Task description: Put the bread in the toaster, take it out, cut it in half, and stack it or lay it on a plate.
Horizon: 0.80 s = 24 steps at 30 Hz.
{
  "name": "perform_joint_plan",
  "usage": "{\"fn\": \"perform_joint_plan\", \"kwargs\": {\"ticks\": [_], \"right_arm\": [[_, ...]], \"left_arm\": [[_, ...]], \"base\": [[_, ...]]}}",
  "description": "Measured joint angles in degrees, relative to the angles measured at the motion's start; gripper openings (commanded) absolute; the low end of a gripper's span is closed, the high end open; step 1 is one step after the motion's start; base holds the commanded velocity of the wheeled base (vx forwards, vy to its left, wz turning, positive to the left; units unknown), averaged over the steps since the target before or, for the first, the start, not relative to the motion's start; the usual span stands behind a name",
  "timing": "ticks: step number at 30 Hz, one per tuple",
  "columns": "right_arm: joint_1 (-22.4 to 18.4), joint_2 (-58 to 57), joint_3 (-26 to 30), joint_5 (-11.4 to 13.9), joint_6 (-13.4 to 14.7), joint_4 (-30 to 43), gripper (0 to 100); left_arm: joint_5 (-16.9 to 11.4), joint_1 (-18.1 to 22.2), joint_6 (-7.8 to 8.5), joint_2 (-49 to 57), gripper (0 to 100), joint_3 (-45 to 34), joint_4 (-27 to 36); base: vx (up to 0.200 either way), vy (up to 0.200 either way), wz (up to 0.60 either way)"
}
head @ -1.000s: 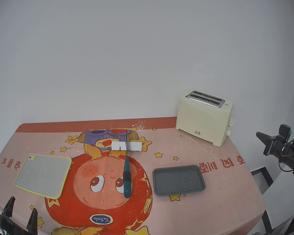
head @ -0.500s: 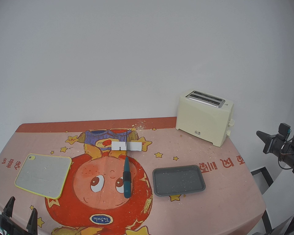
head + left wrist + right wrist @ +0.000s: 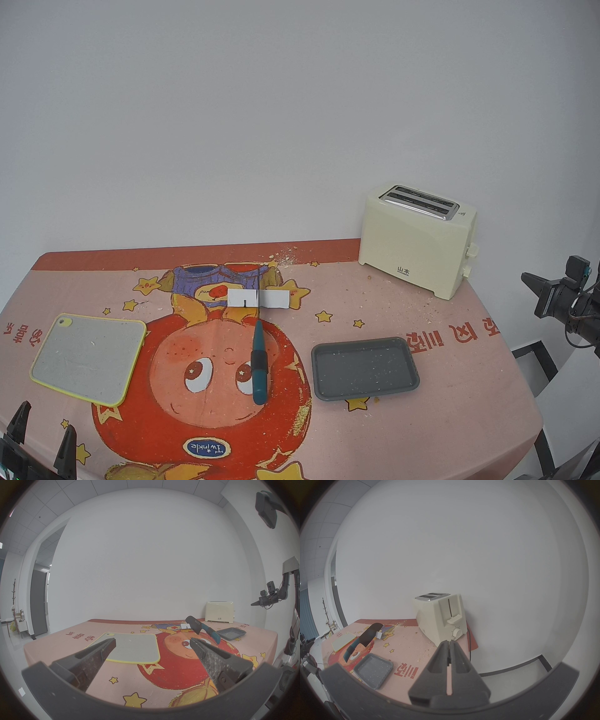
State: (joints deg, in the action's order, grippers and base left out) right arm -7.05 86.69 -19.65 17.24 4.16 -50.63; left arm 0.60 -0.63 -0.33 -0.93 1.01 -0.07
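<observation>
- Two grippers are sitting well apart from the toaster point(image 3: 415, 247), so you are choosing an arm first.
- Right gripper point(image 3: 449, 645) is hanging off the table's right edge, level with the toaster's lever end. Its fingers are pressing together with only a sliver of gap, and they are gripping nothing.
- Left gripper point(image 3: 152, 640) is hovering over the near left corner, just short of the cutting board point(image 3: 87, 356). Its fingers are standing spread wide and are carrying nothing.
- The toaster is standing at the far right of the table. Its slots are running left to right, and the end with the lever point(image 3: 451, 619) and the dial is facing the right gripper. My judgement: the right arm is the nearer one, and the approach is going straight ahead of those fingers.
- The lever is sitting low in its track. You cannot tell whether bread is lying down inside the slots.
- The knife point(image 3: 259, 362) is resting mid-table, blade propped on a white holder point(image 3: 258, 298). The grey tray point(image 3: 365, 370) is lying just right of it.
</observation>
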Motion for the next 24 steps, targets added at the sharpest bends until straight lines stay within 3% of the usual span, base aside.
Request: {"fn": "perform_joint_plan", "kwargs": {"ticks": [11, 24], "right_arm": [[0.05, 3.56, -0.9, 1.58, 1.76, 0.51, 0], [-0.52, 14.47, -7.61, 2.95, 1.67, 0.43, 0]], "left_arm": [[-0.02, -0.02, 0.0, 0.0, 100, 0.0, 0.0], [0.0, 0.0, 0.01, 0.0, 100, 0.0, 0.0]], "base": [[0.0, 0.0, 0.0], [0.0, 0.0, 0.0]]}}
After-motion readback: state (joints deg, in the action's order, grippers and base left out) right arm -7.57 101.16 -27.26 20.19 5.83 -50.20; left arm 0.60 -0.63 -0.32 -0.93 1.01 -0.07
